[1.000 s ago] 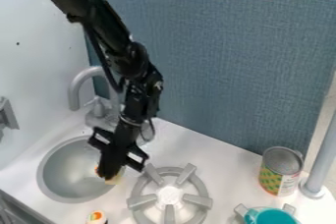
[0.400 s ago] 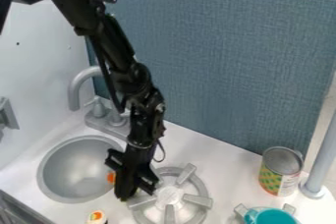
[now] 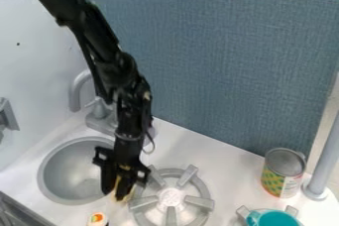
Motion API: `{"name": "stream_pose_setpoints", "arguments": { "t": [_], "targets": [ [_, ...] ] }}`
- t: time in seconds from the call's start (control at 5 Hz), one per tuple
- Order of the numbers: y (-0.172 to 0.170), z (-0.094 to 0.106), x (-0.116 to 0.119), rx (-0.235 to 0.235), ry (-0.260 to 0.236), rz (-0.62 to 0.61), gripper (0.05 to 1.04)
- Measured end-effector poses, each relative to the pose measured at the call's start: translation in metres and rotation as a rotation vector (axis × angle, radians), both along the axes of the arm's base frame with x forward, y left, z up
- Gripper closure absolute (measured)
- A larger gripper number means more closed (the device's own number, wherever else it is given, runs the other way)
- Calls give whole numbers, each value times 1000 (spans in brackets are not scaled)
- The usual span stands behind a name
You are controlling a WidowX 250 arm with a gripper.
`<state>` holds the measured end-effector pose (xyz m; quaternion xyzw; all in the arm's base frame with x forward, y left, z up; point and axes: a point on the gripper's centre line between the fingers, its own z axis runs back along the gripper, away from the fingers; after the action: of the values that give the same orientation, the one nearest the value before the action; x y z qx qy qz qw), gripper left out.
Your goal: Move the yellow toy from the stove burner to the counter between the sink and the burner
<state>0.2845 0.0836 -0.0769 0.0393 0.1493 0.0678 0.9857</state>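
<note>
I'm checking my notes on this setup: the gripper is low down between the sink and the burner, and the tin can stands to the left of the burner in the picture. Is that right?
The can's side is wrong: in the camera view, the tin can stands to the right of the burner. The gripper is low down between the sink and the burner.
</note>
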Motion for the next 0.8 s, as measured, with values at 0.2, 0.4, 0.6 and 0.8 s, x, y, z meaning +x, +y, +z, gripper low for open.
{"name": "stream_pose_setpoints", "arguments": {
  "t": [0.2, 0.4, 0.6, 0.8],
  "targets": [
    [1, 24, 3, -6, -72, 27, 218],
    [-7, 54, -9, -3, -112, 56, 75],
    [-53, 76, -18, -40, -63, -26, 80],
    [-101, 79, -20, -83, -41, -153, 83]
  ]
}}
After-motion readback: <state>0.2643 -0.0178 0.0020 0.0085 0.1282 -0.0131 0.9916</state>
